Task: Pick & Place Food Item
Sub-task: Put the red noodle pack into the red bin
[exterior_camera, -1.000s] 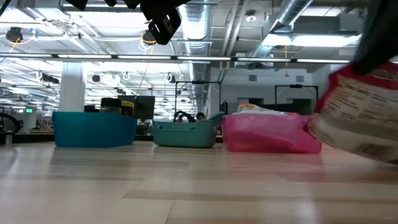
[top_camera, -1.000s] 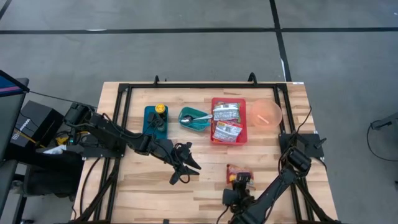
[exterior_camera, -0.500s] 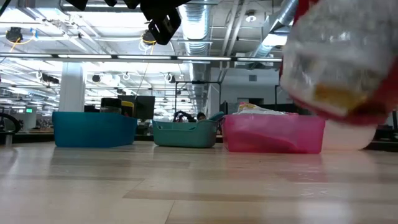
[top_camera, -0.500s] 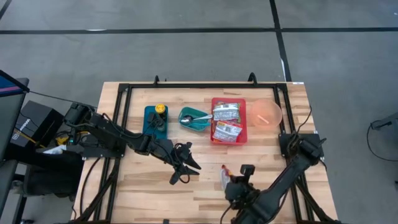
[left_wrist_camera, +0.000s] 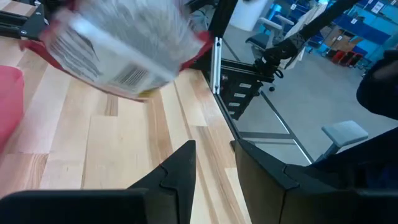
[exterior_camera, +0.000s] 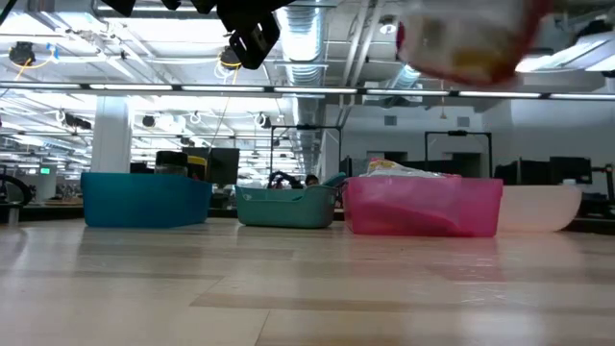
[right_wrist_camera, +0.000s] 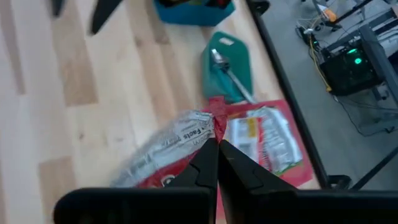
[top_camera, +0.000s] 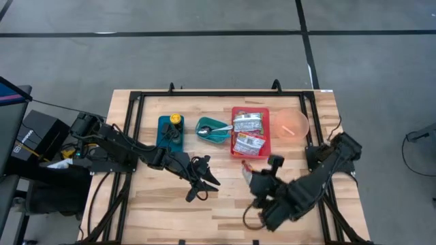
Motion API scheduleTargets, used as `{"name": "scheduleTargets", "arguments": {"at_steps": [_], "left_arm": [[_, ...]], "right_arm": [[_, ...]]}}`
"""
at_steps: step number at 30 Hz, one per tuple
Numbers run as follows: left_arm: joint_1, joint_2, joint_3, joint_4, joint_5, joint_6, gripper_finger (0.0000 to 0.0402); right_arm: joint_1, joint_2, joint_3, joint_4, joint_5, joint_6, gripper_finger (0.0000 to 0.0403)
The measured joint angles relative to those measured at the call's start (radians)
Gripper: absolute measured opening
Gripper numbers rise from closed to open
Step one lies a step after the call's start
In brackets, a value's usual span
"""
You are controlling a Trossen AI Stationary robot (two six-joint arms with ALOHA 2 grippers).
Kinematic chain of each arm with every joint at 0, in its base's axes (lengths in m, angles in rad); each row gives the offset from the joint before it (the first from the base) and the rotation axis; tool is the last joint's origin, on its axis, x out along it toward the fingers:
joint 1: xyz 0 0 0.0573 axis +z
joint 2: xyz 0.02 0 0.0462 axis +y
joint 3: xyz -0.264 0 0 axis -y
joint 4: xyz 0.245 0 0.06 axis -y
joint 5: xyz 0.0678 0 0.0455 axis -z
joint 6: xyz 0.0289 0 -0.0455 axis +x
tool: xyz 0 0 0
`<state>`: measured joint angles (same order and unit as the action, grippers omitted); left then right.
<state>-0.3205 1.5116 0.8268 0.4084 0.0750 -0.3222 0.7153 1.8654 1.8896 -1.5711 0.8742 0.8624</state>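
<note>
A red and white food packet [top_camera: 248,173] hangs above the table's near middle, with my right gripper [top_camera: 257,182] shut on it. The same packet shows high in the low view [exterior_camera: 466,38] and in the left wrist view [left_wrist_camera: 118,43]. The red bin [top_camera: 266,136] at the far middle holds two similar packets [top_camera: 248,124]. Left of the packet, my left gripper [top_camera: 203,180] hovers open above the table's middle with nothing between its fingers [left_wrist_camera: 180,180]. My right gripper pinches the packet's red sealed edge [right_wrist_camera: 213,124] between its two fingers. The fingers slant downward from the table's near right. The packet hangs below the fingers, tilted, and is lifted clear of the table.
A teal bin [top_camera: 204,133] with a spoon [top_camera: 216,128] stands left of the red bin, and a blue bin [top_camera: 163,133] with a yellow item farther left. A pink bowl [top_camera: 291,124] sits right of the red bin. A black frame [top_camera: 136,122] borders the table.
My right gripper has risen from near the table's near edge and gone toward the far edge and the red bin, rolling as it went. It stayed shut on the packet, which went from low over the table to well clear.
</note>
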Motion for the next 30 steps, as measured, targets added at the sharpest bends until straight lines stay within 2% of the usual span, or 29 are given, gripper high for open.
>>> {"name": "scheduleTargets", "arguments": {"at_steps": [20, 24, 30], "left_arm": [[0.000, 0.000, 0.000, 0.000, 0.000, 0.000, 0.0109], [0.000, 0.000, 0.000, 0.000, 0.000, 0.000, 0.0109], [0.000, 0.000, 0.000, 0.000, 0.000, 0.000, 0.0109]], "right_arm": [[-0.352, -0.220, -0.003, 0.001, 0.008, -0.222, 0.0000], [-0.441, -0.255, -0.053, 0.000, -0.009, -0.235, 0.0000], [-0.558, -0.326, -0.205, 0.018, -0.015, -0.234, 0.0000]]}}
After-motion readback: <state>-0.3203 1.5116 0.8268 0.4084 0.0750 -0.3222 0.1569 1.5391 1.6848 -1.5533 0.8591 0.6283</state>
